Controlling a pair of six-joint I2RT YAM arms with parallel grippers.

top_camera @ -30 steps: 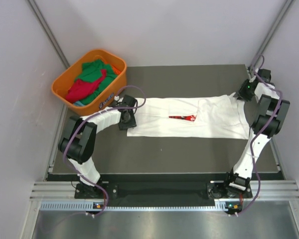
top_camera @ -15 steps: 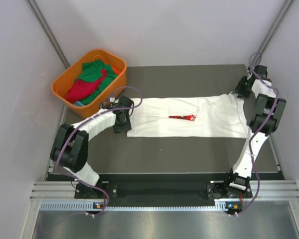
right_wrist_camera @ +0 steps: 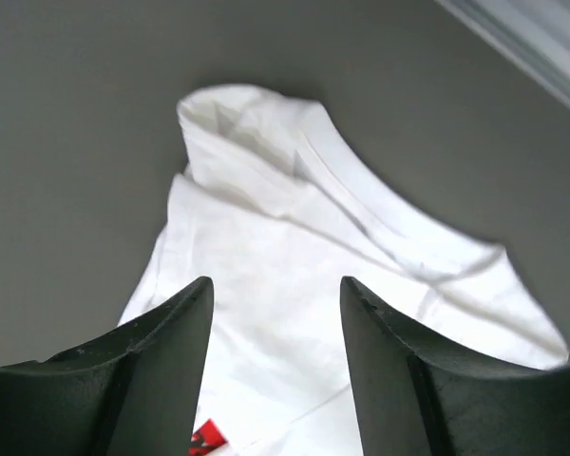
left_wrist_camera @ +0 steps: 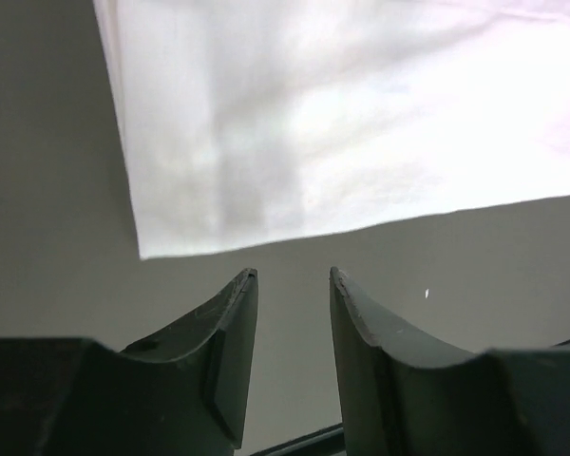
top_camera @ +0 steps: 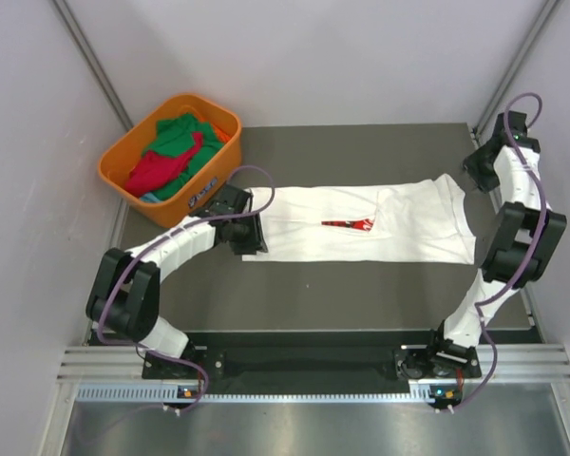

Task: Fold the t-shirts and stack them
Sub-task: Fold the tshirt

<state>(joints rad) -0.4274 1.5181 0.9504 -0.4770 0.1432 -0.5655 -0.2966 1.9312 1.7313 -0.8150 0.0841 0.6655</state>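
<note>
White t-shirt is down flat on the dark table, a long strip running left to right across the middle, with a sliver of its red print showing near the centre.

My left gripper sits at the shirt's left end. On its wrist camera the left gripper has its fingers a little apart with only bare table between them. The shirt's near corner lies just past the tips, not pinched.

My right gripper is over at the far right, beside the sleeve end. From the wrist, the right gripper is spread wide and holding nothing. It looks down on the bunched white cloth; I can't tell whether the tips touch it.

The other shirts are in the orange basket off the table's far-left corner: a green shirt and a red shirt, crumpled together.
</note>
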